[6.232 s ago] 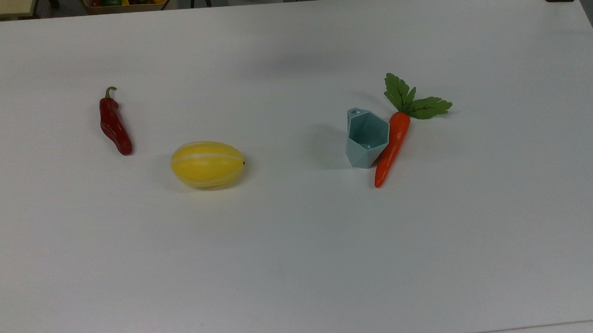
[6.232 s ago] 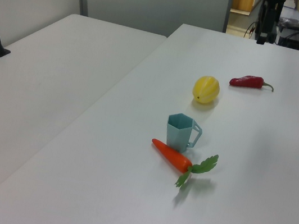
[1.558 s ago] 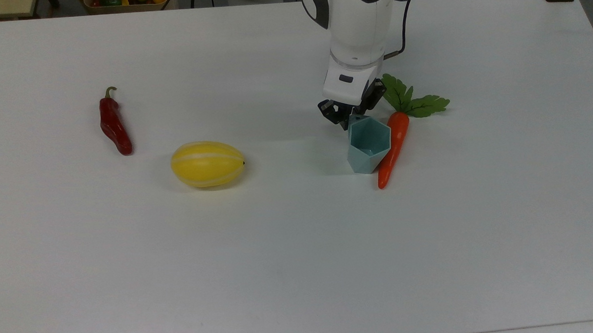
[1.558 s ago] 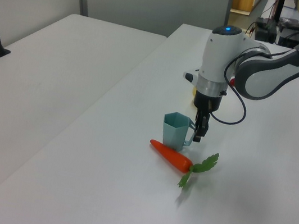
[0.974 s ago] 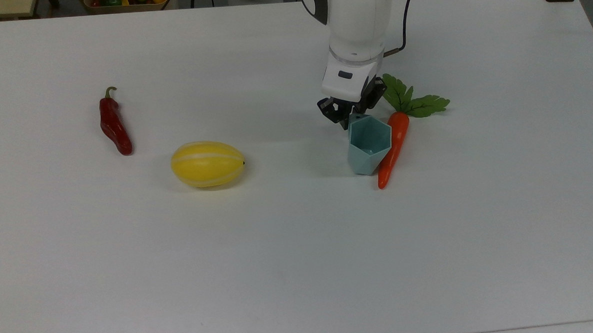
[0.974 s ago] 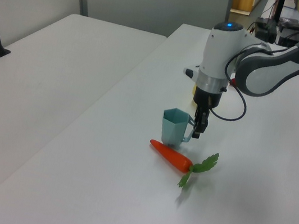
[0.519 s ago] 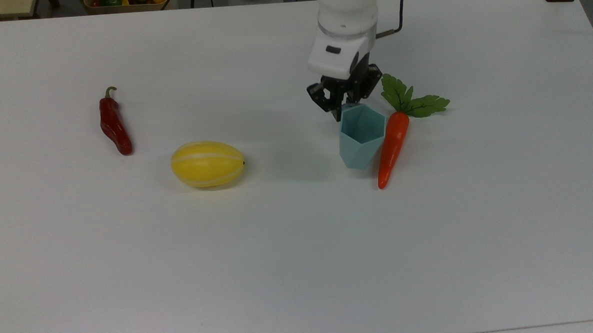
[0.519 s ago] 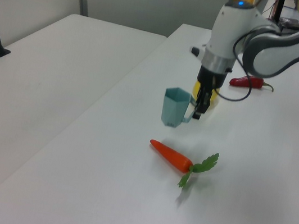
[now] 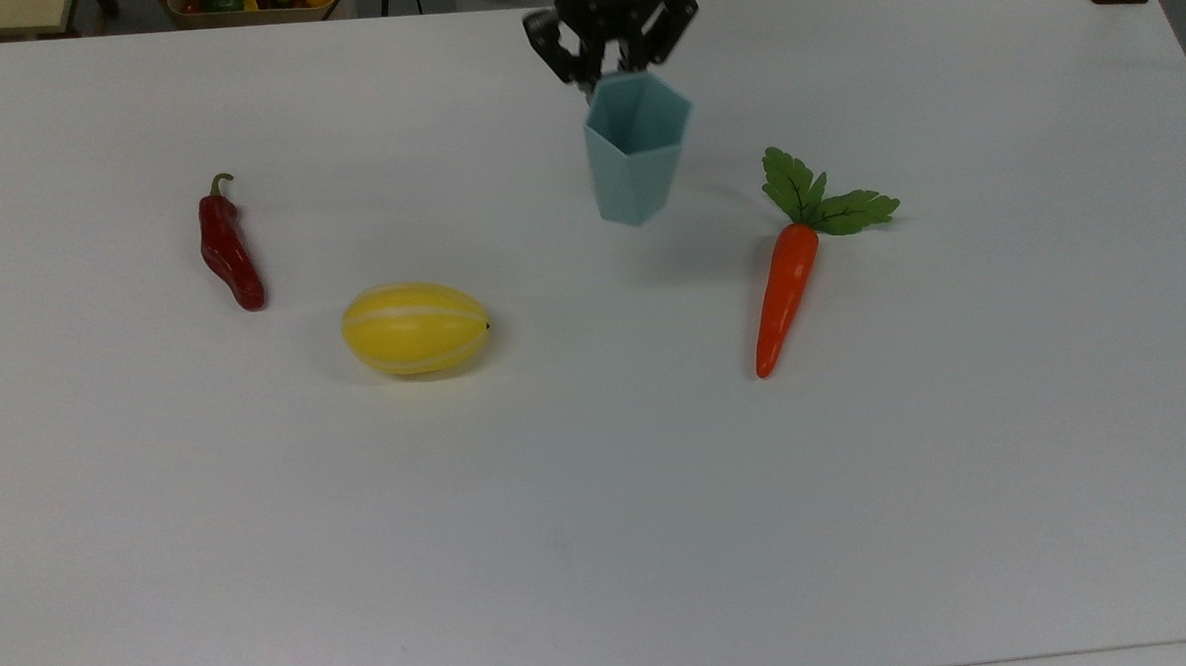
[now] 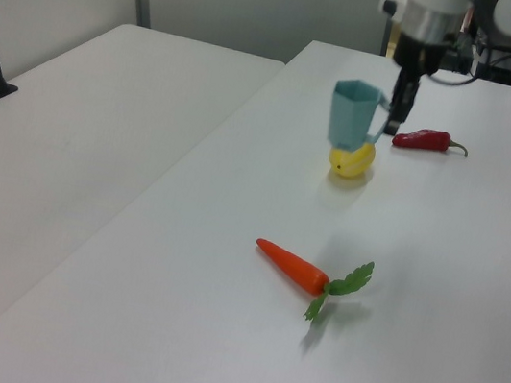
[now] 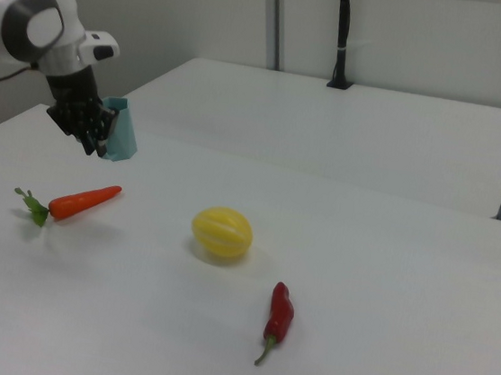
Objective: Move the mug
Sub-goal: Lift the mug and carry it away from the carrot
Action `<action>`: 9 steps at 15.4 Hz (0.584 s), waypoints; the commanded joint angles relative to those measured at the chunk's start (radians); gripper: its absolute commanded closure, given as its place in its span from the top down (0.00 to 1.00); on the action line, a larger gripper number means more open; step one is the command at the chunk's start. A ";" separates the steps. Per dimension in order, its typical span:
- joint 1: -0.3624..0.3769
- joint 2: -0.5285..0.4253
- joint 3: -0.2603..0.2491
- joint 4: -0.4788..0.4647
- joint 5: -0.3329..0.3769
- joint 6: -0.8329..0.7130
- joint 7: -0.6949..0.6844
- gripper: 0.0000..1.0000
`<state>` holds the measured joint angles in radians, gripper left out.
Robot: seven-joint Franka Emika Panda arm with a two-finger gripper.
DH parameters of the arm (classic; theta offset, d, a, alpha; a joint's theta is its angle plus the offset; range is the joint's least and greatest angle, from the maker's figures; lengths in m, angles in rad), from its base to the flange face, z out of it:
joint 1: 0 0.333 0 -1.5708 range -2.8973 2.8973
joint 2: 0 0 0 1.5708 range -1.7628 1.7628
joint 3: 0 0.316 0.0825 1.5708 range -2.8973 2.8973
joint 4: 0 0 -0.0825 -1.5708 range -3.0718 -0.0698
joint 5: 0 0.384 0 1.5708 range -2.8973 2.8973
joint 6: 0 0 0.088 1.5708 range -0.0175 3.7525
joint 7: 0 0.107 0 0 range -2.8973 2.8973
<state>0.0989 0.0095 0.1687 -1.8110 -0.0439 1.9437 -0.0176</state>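
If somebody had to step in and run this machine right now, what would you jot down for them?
Gripper: shut on the mug's handle, holding it upright in the air above the table.
Mug: clear of the surface, hanging between the carrot and the yellow melon in the top view. In the left view it hangs in front of the melon.
Other items: the carrot, the melon and the red chili pepper lie flat on the table, apart from one another.
Done: mug grasped and lifted.
Left: carry it to a bare spot, set it down upright, open the fingers and back away.
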 commanded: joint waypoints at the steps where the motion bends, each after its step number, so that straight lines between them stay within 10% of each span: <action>1: -0.053 -0.112 0.002 -0.066 0.021 -0.101 -0.019 0.00; 9: -0.128 -0.197 -0.052 -0.220 0.021 -0.230 -0.278 0.00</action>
<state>-0.0217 -0.1351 0.1513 -1.9340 -0.0435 1.7170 -0.1992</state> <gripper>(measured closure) 0.771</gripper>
